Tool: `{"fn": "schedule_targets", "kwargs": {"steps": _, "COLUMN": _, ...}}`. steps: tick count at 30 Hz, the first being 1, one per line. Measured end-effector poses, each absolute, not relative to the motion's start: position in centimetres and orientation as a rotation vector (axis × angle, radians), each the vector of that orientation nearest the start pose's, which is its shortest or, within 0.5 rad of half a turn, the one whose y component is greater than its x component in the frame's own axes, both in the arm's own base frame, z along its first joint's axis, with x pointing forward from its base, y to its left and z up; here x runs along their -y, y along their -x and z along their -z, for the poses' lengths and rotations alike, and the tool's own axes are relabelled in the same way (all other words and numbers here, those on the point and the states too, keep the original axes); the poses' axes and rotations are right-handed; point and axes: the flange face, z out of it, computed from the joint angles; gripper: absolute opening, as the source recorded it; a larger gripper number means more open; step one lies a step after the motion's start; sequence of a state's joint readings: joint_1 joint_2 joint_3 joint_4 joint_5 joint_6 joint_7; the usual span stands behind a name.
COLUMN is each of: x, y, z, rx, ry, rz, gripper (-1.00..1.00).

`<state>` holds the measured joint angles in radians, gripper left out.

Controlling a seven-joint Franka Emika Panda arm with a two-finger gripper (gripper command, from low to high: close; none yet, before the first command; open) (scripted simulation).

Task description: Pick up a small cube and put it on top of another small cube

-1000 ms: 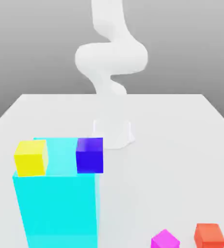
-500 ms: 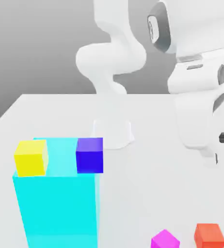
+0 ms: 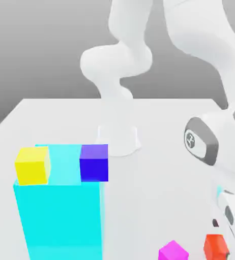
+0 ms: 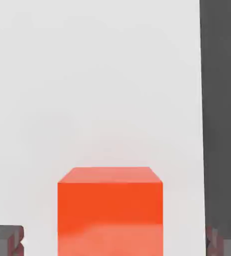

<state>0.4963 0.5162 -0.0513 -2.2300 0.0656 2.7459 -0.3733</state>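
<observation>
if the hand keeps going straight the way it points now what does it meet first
The red-orange cube. In the hand view it sits between the two fingertips, with gaps on both sides, so the hand straddles it. Going on, it would likely meet that cube or the table under it; depth is unclear.

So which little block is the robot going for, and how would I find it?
Start at the white table and look past the tall cyan block to the exterior view's right, where the robot's hand comes down. Beneath it sits the red-orange cube, between the fingers in the hand view. Its neighbour, the magenta cube, is pinkish purple.
</observation>
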Motion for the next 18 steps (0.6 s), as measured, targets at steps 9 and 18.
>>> {"fn": "schedule_targets", "kwargs": {"steps": 9, "x": -22.9, "y": -48.9, "z": -17.2, "rx": 1.175, "ry": 2.914, "rz": -0.001, "gripper": -1.0}}
{"fn": "schedule_targets", "kwargs": {"steps": 18, "x": -15.5, "y": -51.2, "z": -30.5, "rx": 1.433, "ry": 2.758, "rz": 0.007, "gripper": -1.0}}
